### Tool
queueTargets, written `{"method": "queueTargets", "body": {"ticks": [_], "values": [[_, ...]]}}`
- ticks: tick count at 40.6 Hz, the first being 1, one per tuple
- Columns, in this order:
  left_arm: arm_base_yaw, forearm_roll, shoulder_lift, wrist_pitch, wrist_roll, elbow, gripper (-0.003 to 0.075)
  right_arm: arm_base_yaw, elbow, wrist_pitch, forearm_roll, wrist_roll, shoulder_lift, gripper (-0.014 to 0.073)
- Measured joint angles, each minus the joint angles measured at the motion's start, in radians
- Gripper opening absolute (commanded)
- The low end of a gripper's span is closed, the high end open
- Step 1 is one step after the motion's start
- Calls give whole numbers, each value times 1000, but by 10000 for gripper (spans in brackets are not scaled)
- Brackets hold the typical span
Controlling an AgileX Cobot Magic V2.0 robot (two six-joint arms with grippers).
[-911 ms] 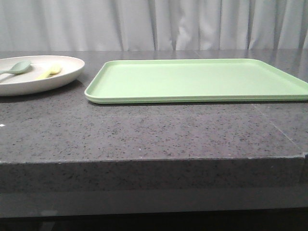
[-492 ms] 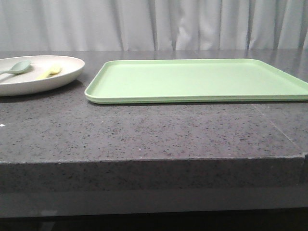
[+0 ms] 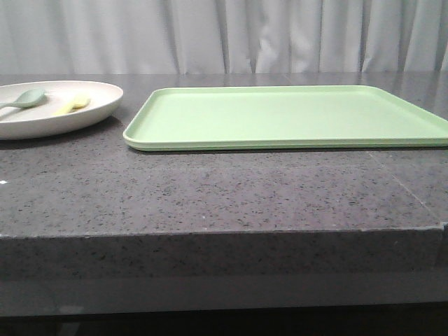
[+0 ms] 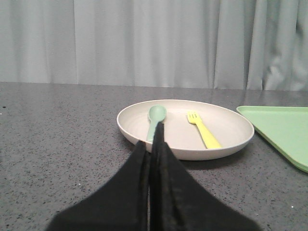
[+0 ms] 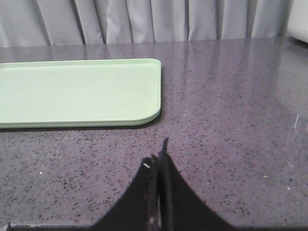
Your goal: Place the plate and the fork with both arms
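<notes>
The off-white plate [image 3: 98, 110] [image 4: 231, 144] rests on the dark stone table at the left. On it lies the pale yellow fork [image 3: 72, 104] [image 4: 204, 131], beside a sage green spoon [image 3: 25, 98] [image 4: 156, 118]. My left gripper [image 4: 153, 139] is shut and empty, its tips just short of the plate's near rim, in line with the spoon. Over bare table in front of the tray's corner, my right gripper [image 5: 160, 155] is also shut, with nothing in it. Neither gripper appears in the front view.
A flat light green tray [image 3: 287, 115] [image 5: 77, 91] [image 4: 284, 132] lies to the right of the plate, with nothing on it. The table's front edge [image 3: 224, 234] runs across the front view. A grey curtain hangs behind.
</notes>
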Motion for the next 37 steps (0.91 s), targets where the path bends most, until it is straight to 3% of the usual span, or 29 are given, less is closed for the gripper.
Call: {"method": "queueTargets", "body": {"ticks": [22, 37], "values": [[0, 0, 0, 0, 0, 0, -18, 0, 0, 0, 0, 0, 0, -67], [0, -32, 0, -124, 0, 0, -18, 0, -7, -35, 0, 0, 0, -67]]}}
